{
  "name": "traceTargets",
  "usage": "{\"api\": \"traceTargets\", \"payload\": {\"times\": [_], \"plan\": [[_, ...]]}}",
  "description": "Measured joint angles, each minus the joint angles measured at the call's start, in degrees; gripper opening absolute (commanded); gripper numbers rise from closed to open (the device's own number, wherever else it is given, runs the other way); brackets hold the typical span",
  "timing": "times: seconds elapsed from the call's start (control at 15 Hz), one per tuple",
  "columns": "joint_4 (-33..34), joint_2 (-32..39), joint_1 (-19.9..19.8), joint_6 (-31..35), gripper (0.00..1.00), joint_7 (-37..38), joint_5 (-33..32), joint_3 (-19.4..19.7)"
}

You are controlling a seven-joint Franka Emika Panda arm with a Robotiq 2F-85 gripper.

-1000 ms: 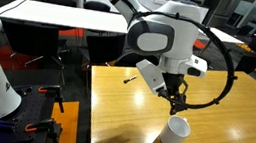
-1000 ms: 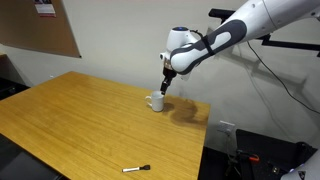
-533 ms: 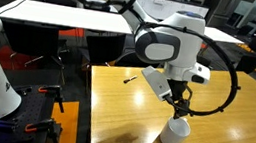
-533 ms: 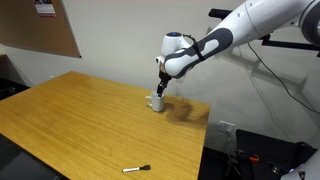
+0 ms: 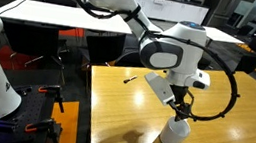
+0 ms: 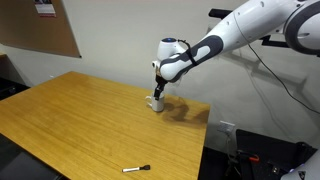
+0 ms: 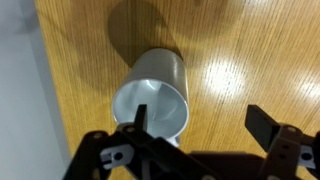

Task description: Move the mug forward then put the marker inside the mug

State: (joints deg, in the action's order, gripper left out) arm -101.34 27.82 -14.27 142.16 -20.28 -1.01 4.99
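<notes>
- Step in hand, as judged: the first one, the grasp on the mug ahead of the forward move. The marker step is not yet begun.
- The mug is seen upright on the wooden tabletop, close to one edge, with its opening up. In the wrist view nothing is seen inside the mug.
- The gripper is held directly above the mug and pointed down. In both exterior views the fingertips are placed still above the rim.
- In the wrist view the gripper is shown spread wide with nothing held. One finger is set over the opening, just inside the rim. The other finger is set outside, clear of the wall, so one side of the wall is straddled from above.
- The inner finger is not yet in contact with the mug.
- The marker is found lying flat on the tabletop, well apart from the mug and near the opposite edge. It is also made out as a thin dark stick in an exterior view, the marker.
- Next move, as judged: the jaws are to be lowered and closed on the straddled wall, and the mug is then to be shifted forward while kept upright.
- Risk noted: a one-wall pinch is off-centre, so the mug could be tilted or twisted when moved.
- After that, the mug is to be released with its opening up, and the marker fetched from across the table.
</notes>
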Motion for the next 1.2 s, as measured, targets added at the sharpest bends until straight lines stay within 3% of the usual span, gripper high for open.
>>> {"api": "traceTargets", "payload": {"times": [0.8,1.2], "plan": [[4.3,4.8,-4.5,-0.6,1.00,-8.0,1.8,-4.4],[6.3,7.0,-4.8,-1.8,1.00,-9.9,2.0,-4.7]]}}
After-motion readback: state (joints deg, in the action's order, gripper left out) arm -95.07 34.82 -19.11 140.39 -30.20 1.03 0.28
